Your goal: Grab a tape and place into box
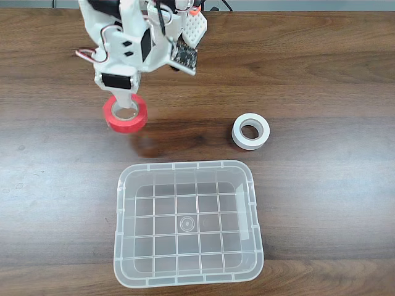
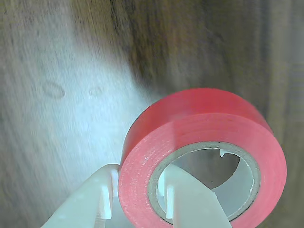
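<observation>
1. The tape (image 1: 125, 115), a small red ring with a grey inner core, sits at about 10 o'clock in the fixed view, over the wooden table (image 1: 321, 68); it is raised off the wood, held in the gripper. In the wrist view the tape (image 2: 190, 128) takes up the lower right and appears tilted, with its open core facing the camera.

2. The gripper (image 1: 125, 105) comes down onto the tape from 12 o'clock in the fixed view. In the wrist view the gripper (image 2: 137, 199) is pinching the roll's wall: one white finger lies inside the core and the other outside the red band, at about 7 o'clock of the ring.

3. The arm (image 1: 133, 37), white with black parts, stands directly above the tape at the top edge of the fixed view.

4. The box (image 1: 250, 185), a clear plastic bin with rounded corners and a grid-patterned bottom, lies at 6 o'clock in the fixed view, below the tape and apart from it. Its inside holds nothing.

5. A white roll of tape (image 1: 250, 131) lies flat on the table at about 3 o'clock from the red one, well apart from it and just above the box's upper right corner.
</observation>
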Action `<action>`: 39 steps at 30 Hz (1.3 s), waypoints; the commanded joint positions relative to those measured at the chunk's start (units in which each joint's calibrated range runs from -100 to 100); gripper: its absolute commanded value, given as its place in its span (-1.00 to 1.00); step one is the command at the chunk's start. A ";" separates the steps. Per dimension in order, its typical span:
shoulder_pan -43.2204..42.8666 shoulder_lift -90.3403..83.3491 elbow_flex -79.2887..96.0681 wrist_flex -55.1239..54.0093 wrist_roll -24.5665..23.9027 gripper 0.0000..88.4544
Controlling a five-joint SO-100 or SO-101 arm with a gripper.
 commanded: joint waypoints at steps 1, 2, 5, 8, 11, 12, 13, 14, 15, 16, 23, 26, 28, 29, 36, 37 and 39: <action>-5.01 -21.07 -5.55 5.72 0.27 -0.92; -6.11 -23.24 -6.42 6.58 0.06 -0.92; -8.45 -26.46 -11.33 7.95 0.01 -0.92; -9.26 -25.17 -19.56 7.95 -0.10 -0.92; -9.99 -20.90 -28.32 7.44 -0.63 -0.92; -10.57 -18.41 -31.48 7.44 -1.10 -0.92; -11.01 -15.92 -34.11 7.26 -1.42 -0.92; -11.45 -12.86 -37.17 7.18 -1.78 -0.92; -12.04 -9.96 -39.89 7.09 -2.26 -0.92; -12.70 -6.75 -43.30 7.09 -2.84 -0.92; -16.79 14.73 -64.24 7.09 -4.68 -0.92; -18.04 23.34 -70.72 7.09 -5.16 -0.92; -18.18 29.22 -74.05 7.09 -5.47 -0.92; -18.18 32.35 -75.63 7.01 -5.58 -0.92; -19.13 49.01 -84.83 5.81 -6.05 -0.92; -19.35 50.86 -85.71 5.81 -6.05 -0.92; -19.86 53.83 -87.72 5.55 -6.11 -0.92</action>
